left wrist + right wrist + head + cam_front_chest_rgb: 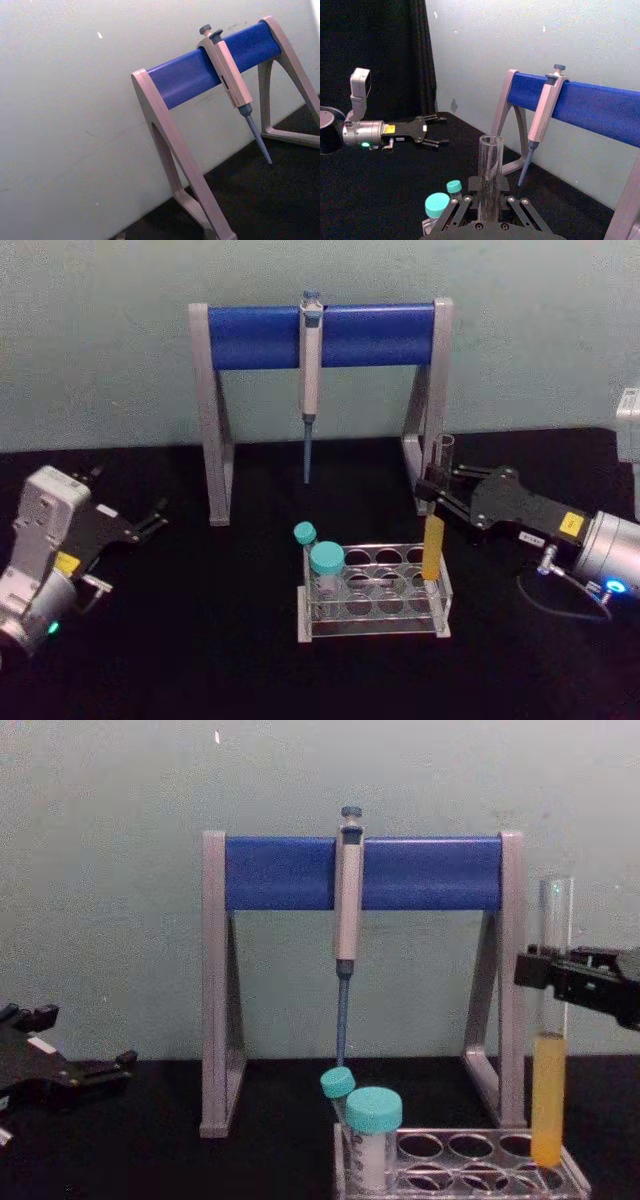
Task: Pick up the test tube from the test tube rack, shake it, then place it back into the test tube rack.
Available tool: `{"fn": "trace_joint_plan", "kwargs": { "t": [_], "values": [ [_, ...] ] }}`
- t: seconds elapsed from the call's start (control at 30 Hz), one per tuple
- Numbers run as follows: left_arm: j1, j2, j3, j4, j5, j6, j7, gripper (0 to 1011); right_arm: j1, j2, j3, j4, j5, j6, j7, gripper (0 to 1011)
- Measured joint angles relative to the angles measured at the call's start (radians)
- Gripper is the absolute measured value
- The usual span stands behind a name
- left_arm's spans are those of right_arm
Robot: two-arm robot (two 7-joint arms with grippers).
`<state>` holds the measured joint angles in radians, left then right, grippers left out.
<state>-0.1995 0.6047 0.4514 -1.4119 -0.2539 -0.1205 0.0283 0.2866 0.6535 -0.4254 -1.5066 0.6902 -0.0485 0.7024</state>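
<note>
The test tube point(432, 545) stands upright over the right end of the test tube rack point(372, 625), with its yellow lower part at the end hole; I cannot tell how deep it sits. The right tool point(437, 490) is clamped on its clear upper part. The left tool point(157, 519) is well apart at the left of the counter point(200, 660), its fingers spread.

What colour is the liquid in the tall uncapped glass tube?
Yellow-orange, low in the long clear glass test tube; clearest in the chest view.
</note>
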Motion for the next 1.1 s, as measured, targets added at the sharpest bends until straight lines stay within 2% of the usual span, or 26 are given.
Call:
{"fn": "trace_joint_plan", "kwargs": {
  "t": [0.87, 1.1],
  "values": [
    [0.0, 0.0, 0.0, 0.0, 0.0, 0.0, 0.0, 1001, 0.013, -0.021, -0.018, 0.056, 0.001, -0.004, 0.037, 232],
    [0.0, 0.0, 0.0, 0.0, 0.0, 0.0, 0.0, 1001, 0.015, -0.02, -0.029, 0.069, -0.012, -0.004, 0.041, 232]
  ]
}}
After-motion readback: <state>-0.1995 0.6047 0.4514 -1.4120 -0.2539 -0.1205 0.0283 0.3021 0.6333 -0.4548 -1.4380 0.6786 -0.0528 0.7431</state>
